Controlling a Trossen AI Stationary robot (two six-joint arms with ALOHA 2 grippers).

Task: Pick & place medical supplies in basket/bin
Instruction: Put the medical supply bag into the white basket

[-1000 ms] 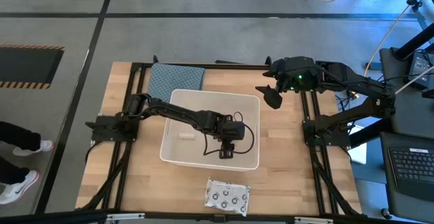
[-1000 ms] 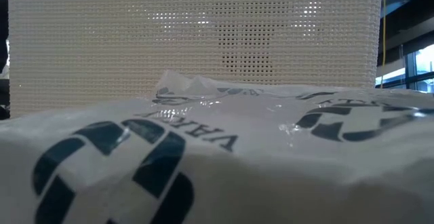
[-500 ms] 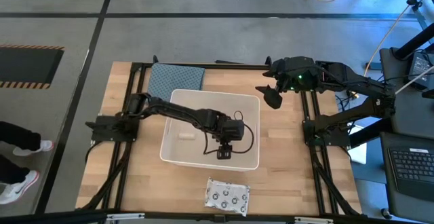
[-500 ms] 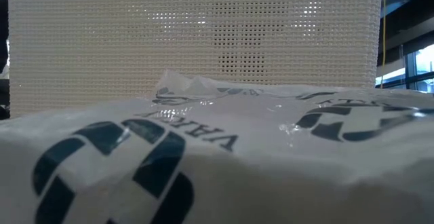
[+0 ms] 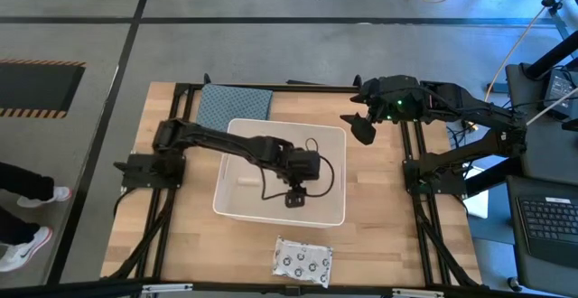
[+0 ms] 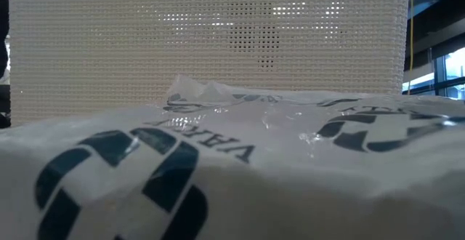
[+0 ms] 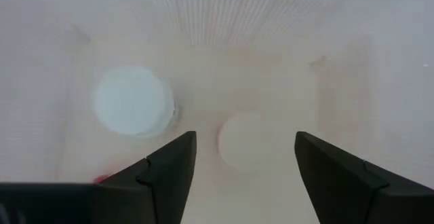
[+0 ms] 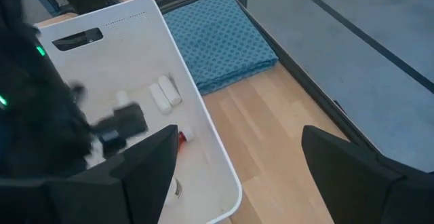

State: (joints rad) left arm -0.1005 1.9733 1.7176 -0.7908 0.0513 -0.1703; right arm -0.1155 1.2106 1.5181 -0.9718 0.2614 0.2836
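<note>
The white bin (image 5: 237, 135) stands mid-table. My left gripper (image 5: 295, 196) hangs open over its near right part, fingers pointing down with nothing between them. Under it two white round-capped bottles (image 7: 133, 102) (image 7: 243, 142) stand on the bin's floor, with a speck of red (image 7: 102, 178) beside them. Short white tubes (image 8: 165, 91) and a small red-brown bottle (image 8: 182, 136) also lie in the bin. A flat silvery packet with dark dots (image 5: 302, 260) lies on the table in front of the bin. My right gripper (image 5: 361, 128) waits open, raised beyond the bin's far right corner.
A blue-grey folded cloth (image 5: 235, 107) lies at the bin's far left corner. In the low view the packet (image 6: 218, 174) fills the foreground and the bin's wall (image 6: 203, 44) rises behind it. Bare wood shows right of the bin (image 5: 375, 199).
My left gripper has risen from the bin's floor and drawn a little toward the table's left, staying over the bin. The supplies in the bin have not moved. My right arm has kept still.
</note>
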